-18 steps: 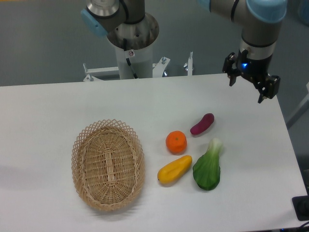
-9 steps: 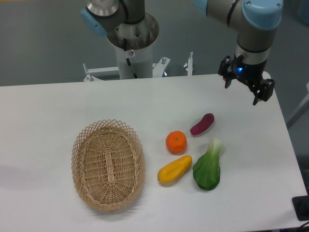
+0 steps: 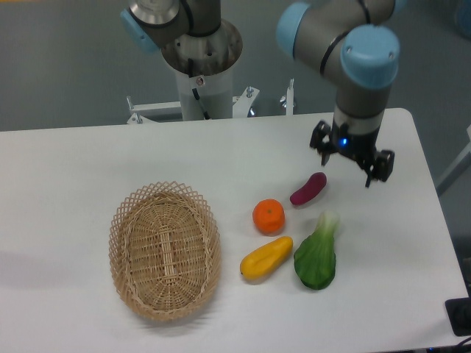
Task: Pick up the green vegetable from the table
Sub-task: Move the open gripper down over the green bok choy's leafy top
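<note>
So the thing to be grabbed here is the broad dark green leafy vegetable with a short whitish stem (image 3: 317, 255), which is lying flat on the large white rectangular table (image 3: 73, 169), toward the right side and fairly close to the front edge. It's untouched at this point; nothing is being held.

The black two-finger gripper (image 3: 352, 157) is hung above the table further back, with its fingers spread wide apart and empty. From the gripper, the green vegetable is found toward the front edge of the table and a little to the left in the picture, so a move forward and down is probably what's called for.

The long axis matters most: the veg is laid nearly front-to-back with a slight tilt, whitish stem pointing up toward the gripper and the fat leafy end toward the front edge. A grip across the narrow way would likely be easiest, so the fingers would have to be lined up side to side over it.

Crowding can be expected. A small purple eggplant-like piece (image 3: 308, 188) sits between gripper and stem, and a yellow elongated vegetable (image 3: 266, 257) is just beside the leafy body on its left. An orange round fruit (image 3: 268, 216) and an oval woven wicker basket (image 3: 165, 250) are further off.
</note>
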You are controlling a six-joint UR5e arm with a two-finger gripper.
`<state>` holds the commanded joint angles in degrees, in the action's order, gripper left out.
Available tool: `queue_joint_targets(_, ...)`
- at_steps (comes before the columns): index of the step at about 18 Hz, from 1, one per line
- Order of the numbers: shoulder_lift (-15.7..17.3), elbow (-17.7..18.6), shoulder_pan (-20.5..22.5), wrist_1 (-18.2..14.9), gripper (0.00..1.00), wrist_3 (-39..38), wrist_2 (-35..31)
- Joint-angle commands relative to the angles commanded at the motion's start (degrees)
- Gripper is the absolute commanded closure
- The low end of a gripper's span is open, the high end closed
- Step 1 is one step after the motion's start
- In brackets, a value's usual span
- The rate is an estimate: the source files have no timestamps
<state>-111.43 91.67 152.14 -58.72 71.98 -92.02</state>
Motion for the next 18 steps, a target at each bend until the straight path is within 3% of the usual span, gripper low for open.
queue_joint_targets(4,-5.3,0.4,0.1,5.1,0.00,0.3,-0.1)
queue_joint_targets(7,-6.9,1.1,0.1,7.2,0.00,0.4,-0.3)
queue_joint_targets(10,-7.8,2.7,0.1,8.7,0.00,0.4,-0.3)
queue_joint_targets(14,-7.8,7.5,0.1,14.8,0.00,0.6,-0.4)
queue_joint_targets(18,-7.7,8.0,0.0,14.9,0.00,0.4,-0.4)
